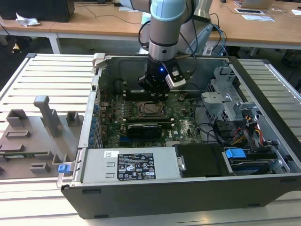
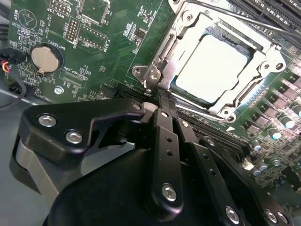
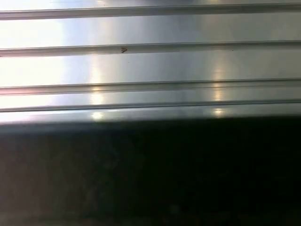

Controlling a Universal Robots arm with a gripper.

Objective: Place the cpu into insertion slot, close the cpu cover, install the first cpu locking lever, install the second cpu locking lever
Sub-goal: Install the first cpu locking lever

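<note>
The cpu [image 2: 211, 68], pale silver, lies flat in the insertion slot [image 1: 149, 109] on the green board. The cpu cover [image 2: 263, 52] is down over it, framing its top. One thin lever rod [image 2: 244, 21] runs past the far side of the cover. Another lever [image 2: 162, 49] lies along the near side. My gripper [image 2: 162, 101] is shut, its black fingers pressed together with nothing seen between them. Its tip sits right at the cover's near corner tab [image 2: 151, 75]. In the exterior view the gripper [image 1: 155, 93] hangs just behind the socket, inside the open computer case [image 1: 89, 122].
A coin battery [image 2: 43, 59] sits on the board beside the socket. A long black module [image 1: 149, 128] lies in front of the socket, then the power supply [image 1: 127, 167]. A drive cage [image 1: 225, 101] and cables fill the exterior view's right. Grey fixtures [image 1: 37, 127] stand outside the case.
</note>
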